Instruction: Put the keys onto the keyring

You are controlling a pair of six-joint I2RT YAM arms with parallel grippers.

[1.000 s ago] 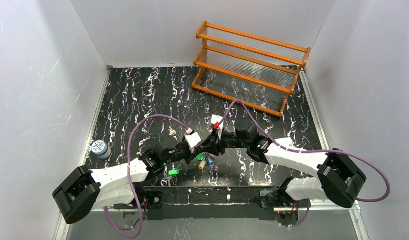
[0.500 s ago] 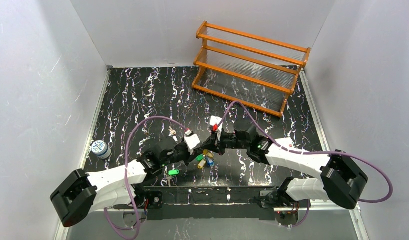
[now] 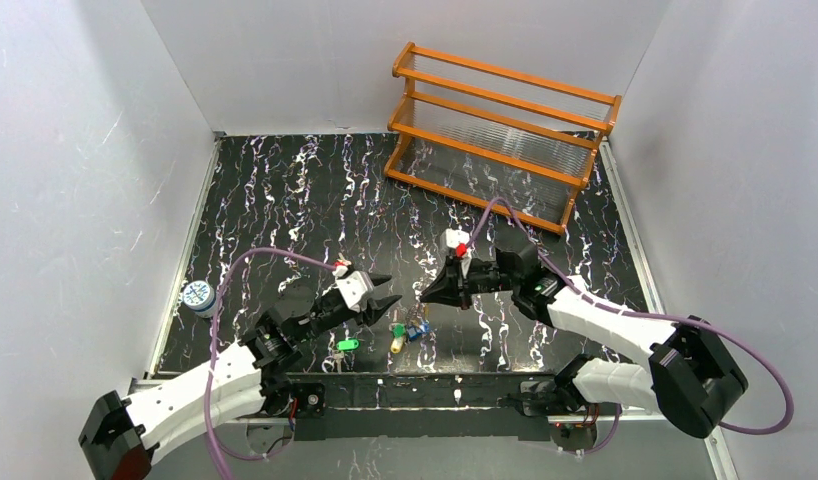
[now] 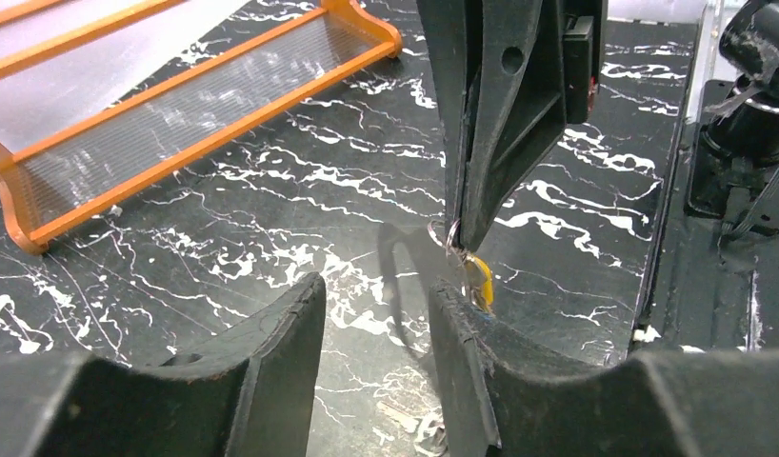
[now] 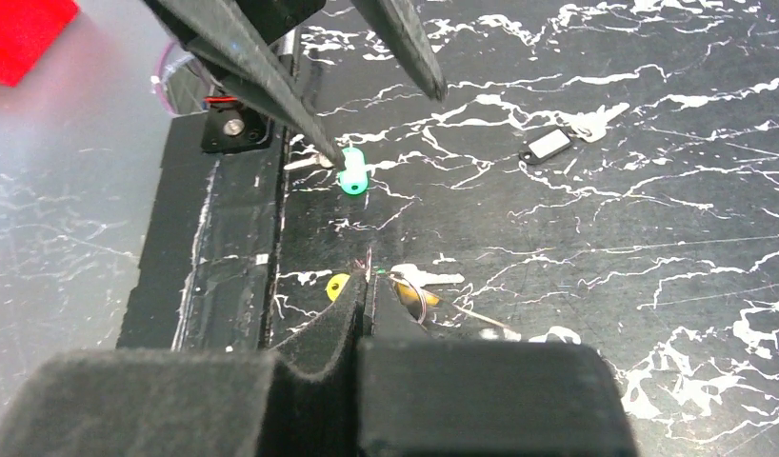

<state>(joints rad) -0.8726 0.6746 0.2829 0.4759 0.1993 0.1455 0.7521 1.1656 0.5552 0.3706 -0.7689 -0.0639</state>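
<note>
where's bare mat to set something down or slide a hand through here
Bare: the far-left mat between the left wall and the rack, behind the can; also the strip between rack and grippers. Crowded: near centre, where the left gripper, right gripper, keys and green key bunch together.

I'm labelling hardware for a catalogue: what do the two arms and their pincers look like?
The left arm and right arm have white links, bulky black joints and a looping purple cable each. The left pincer and right pincer have black tapered fingers.
</note>
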